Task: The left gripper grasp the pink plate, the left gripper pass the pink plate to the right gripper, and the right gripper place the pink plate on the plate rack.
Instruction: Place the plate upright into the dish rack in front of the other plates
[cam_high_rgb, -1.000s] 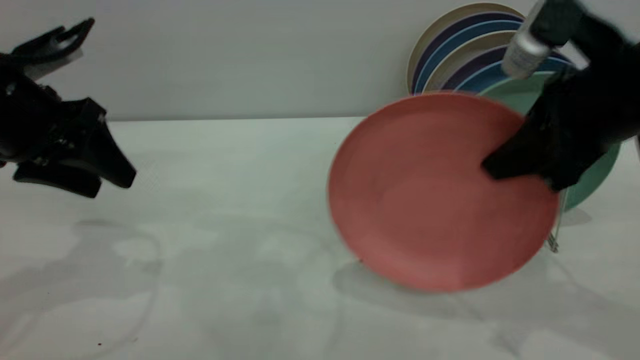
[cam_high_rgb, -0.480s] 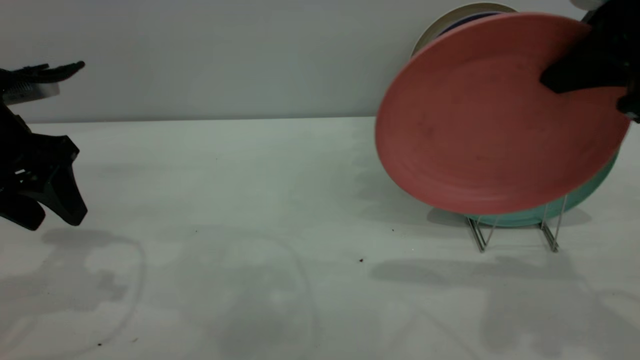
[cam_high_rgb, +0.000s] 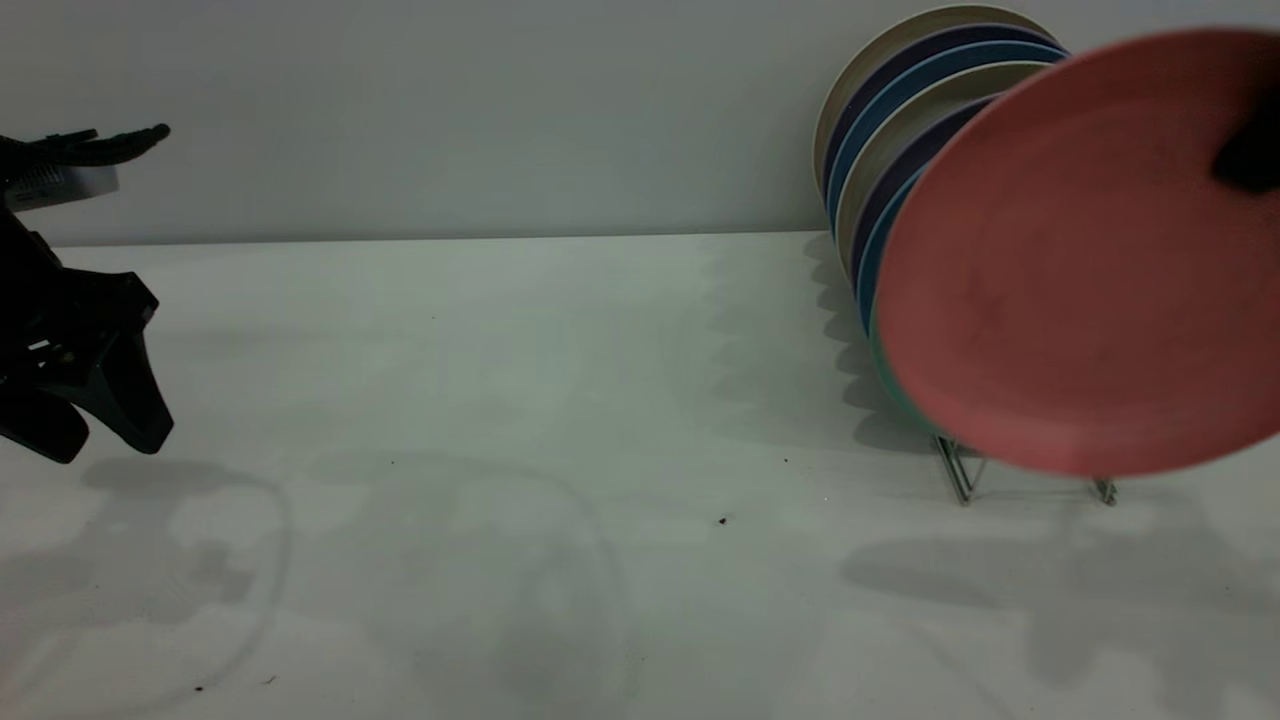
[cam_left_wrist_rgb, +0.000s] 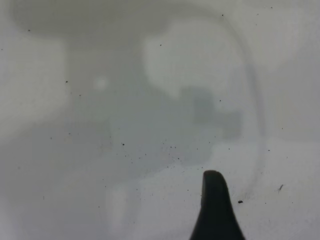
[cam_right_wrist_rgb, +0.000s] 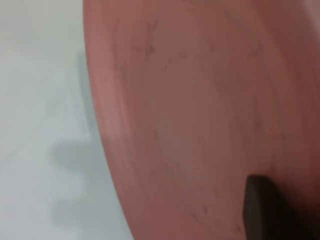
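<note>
The pink plate hangs tilted, nearly upright, in the air in front of the plate rack, with its lower edge just above the rack's front rails. My right gripper is shut on the plate's upper right rim at the picture's right edge; most of the arm is out of view. In the right wrist view the plate fills the picture, with one black finger pressed on its face. My left gripper is open and empty at the far left, low over the table; one finger shows in its wrist view.
Several plates in cream, navy and blue stand in the rack behind the pink one, and a teal-green plate's edge shows at the front. The grey wall stands close behind the rack. The white table lies between the arms.
The right gripper lifted the pink plate off the table area and carried it right, now in front of the racked plates. The left arm drew back left, then stayed still.
</note>
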